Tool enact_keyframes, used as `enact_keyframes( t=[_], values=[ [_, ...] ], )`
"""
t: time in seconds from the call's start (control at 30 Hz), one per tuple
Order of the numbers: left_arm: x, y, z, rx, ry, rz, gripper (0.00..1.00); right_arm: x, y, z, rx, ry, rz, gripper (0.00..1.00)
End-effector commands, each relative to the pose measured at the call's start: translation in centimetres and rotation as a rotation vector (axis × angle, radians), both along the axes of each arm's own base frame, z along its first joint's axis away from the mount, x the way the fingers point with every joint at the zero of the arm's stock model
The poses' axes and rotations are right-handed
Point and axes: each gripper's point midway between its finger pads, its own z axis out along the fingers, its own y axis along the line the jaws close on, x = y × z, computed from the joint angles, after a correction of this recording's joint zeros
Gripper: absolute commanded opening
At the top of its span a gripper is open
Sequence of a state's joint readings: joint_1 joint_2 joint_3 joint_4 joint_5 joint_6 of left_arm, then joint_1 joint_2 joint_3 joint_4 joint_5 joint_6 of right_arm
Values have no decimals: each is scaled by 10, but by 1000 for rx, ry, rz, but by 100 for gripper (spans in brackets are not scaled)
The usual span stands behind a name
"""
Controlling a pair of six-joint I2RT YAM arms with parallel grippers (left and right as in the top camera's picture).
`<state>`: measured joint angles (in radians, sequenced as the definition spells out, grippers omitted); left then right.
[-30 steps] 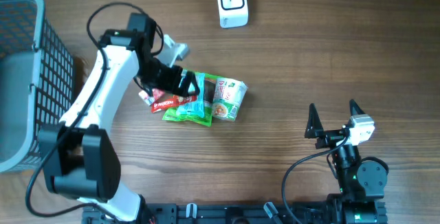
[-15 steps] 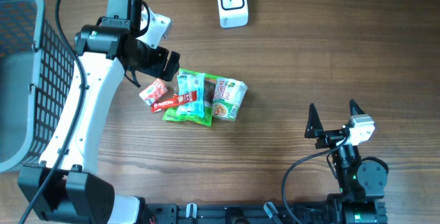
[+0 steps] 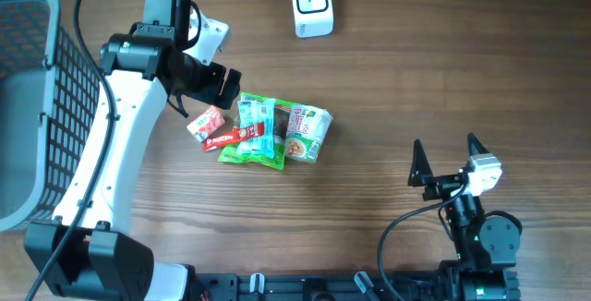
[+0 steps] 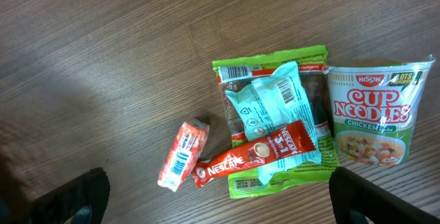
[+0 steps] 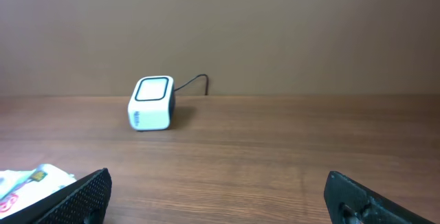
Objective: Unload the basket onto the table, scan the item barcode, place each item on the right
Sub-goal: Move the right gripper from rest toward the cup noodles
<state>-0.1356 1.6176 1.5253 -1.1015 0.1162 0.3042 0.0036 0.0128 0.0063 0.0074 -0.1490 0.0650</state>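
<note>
Left tool point(image 3: 223, 86) has backed off the packet pile point(image 3: 268, 133), jaws apart, seemingly empty; right tool point(image 3: 446, 146) apart too; nothing yet reaches the scanner point(image 3: 311, 4).

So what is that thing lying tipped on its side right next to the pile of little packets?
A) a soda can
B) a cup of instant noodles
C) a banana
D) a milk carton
B: the left wrist view shows a Cup Noodles tub lying on its side, its printed label facing up, right beside the green packet of the pile.
</note>
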Motion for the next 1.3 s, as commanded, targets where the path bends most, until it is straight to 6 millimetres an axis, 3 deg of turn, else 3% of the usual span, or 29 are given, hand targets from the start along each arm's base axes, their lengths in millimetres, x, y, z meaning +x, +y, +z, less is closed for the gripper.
enact_keyframes(
  t=[0.0, 0.13, 0.3, 0.4, 0.57, 0.7, 0.77, 0.9, 1.07, 1.1, 1.13, 1.17, 1.2, 1.27],
  values=[
    [3, 2, 6, 8, -22, 0, 100, -3, 14, 1, -8, 4, 82, 100],
    [3, 2, 6, 8, -22, 0, 100, -10, 20, 8, 27, 106, 116, 100],
    [4, 11, 5, 61, -26, 21, 100, -19, 26, 74, 54, 180, 151, 100],
    [4, 11, 5, 59, -26, 21, 100, -18, 34, 97, 70, 329, 199, 99],
    [4, 11, 5, 60, -25, 21, 100, 8, 56, 110, 153, 688, 322, 100],
    [11, 1, 9, 6, -55, 4, 100, 39, 88, 119, 267, 810, 524, 100],
    [12, -18, 15, -96, -67, -40, 100, 45, 103, 115, 333, 855, 636, 97],
    [0, -61, 29, -346, -33, -151, 100, 58, 105, 81, 390, 986, 636, 76],
    [-12, -87, 43, -531, 24, -173, 100, 59, 128, 41, 371, 1121, 663, 77],
    [-12, -87, 43, -531, 28, -168, 86, 60, 132, 34, 355, 1141, 654, 78],
    [-11, -86, 42, -524, 30, -156, 63, 62, 137, 23, 335, 1176, 619, 78],
    [-8, -82, 39, -506, 31, -116, 27, 63, 141, 11, 317, 1215, 573, 82],
    [-2, -74, 35, -477, 36, -35, 4, 65, 144, 1, 301, 1247, 524, 84],
    [12, -48, 26, -394, 32, 186, 4, 67, 150, -13, 279, 1285, 453, 86]
  ],
)
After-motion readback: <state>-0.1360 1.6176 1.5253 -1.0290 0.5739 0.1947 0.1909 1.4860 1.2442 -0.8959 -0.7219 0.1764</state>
